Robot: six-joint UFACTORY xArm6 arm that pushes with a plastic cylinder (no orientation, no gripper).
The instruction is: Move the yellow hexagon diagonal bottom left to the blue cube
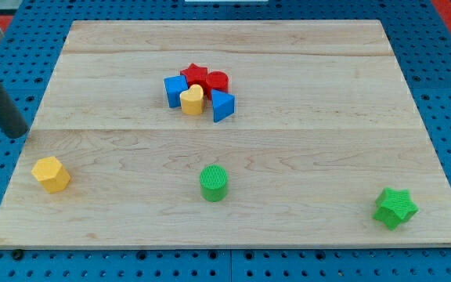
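The yellow hexagon (51,174) lies near the board's left edge, toward the view's bottom. The blue cube (175,91) sits at the left of a tight cluster near the board's upper middle, far up and to the right of the hexagon. My tip (18,134) is at the end of the dark rod at the view's far left, just off the board's left edge, above and to the left of the yellow hexagon, apart from it.
The cluster also holds a red star (196,75), a red cylinder (217,81), a yellow heart (192,100) and a blue triangular block (222,106). A green cylinder (214,183) stands at bottom centre. A green star (395,207) lies at bottom right.
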